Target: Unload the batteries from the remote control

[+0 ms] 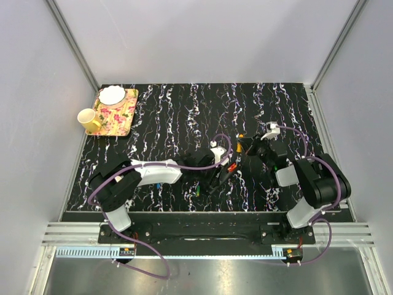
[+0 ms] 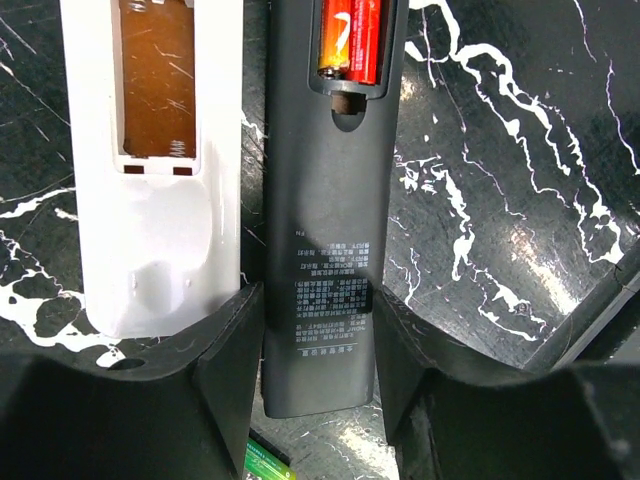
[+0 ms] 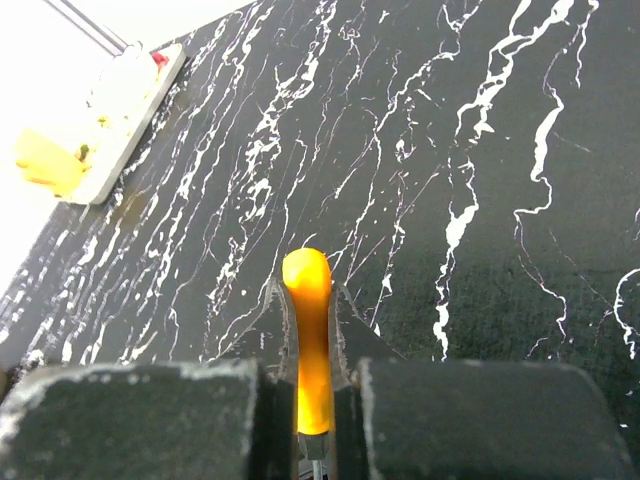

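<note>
Worktop (image 2: 500, 200): black, white-veined. Dark remote (image 2: 320, 250): lies face down at centre, back cover off. Batteries (image 2: 350, 40): two, red and orange, side by side in the dark remote's open bay. Left gripper (image 2: 315, 320): clenched on the dark remote's near end, one finger against each long side. White remote (image 2: 160, 200): face down, just beside the dark one and parallel to it, its bay open and showing only a brown floor. Green battery (image 1: 198, 190): loose on the worktop, just beyond the dark remote's near end. Blue battery (image 1: 158, 183): loose, further left, beside the left arm. Right gripper (image 3: 310, 310): right of centre, above the worktop, grasping an orange stick (image 3: 306, 280) with a rounded tip; its kind cannot be told. Tray (image 1: 120, 117): floral, far-left corner, carrying a white bowl (image 1: 112, 95). Mug (image 1: 89, 120): yellow, at the tray's left edge.
</note>
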Robot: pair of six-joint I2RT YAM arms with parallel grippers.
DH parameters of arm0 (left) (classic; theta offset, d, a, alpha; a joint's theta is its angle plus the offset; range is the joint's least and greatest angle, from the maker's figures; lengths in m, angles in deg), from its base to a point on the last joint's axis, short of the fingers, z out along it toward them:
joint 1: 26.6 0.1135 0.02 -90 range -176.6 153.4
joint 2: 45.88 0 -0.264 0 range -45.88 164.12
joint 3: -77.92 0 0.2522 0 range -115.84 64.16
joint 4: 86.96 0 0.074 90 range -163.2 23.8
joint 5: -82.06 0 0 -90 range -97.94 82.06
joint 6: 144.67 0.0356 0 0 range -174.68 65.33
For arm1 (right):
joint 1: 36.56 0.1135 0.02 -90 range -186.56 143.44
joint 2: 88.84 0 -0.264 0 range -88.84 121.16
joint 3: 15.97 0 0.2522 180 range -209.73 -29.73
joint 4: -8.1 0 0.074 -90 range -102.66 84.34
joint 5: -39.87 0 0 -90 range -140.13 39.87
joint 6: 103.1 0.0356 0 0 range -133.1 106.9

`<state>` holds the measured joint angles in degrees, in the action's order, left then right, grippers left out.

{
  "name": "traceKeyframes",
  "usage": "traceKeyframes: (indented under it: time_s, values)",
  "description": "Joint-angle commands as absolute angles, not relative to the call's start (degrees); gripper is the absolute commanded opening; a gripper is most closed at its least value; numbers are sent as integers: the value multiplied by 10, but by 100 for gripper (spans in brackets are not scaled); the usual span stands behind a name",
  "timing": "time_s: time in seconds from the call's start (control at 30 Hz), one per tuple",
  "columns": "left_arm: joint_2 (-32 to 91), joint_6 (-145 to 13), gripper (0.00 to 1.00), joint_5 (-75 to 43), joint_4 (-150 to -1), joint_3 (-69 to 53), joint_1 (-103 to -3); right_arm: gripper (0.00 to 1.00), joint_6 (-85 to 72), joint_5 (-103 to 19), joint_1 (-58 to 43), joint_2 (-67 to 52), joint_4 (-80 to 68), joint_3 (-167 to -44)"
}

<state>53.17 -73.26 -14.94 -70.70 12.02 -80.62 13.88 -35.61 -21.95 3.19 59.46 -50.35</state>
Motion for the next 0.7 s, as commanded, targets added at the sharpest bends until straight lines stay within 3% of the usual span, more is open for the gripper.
traceKeyframes:
  time_s: [0.0, 0.33, 0.67]
  values:
    - [534, -736, 0, -137, -670, 131, -800, 0, 279, -216, -223, 85, 576, -491]
    - [552, -737, 0, -144, -661, 116, -799, 0, 386, -166, -261, 177, 737, -477]
    - [591, -749, 0, -146, -620, 79, -799, 0, 412, -150, -266, 172, 742, -484]
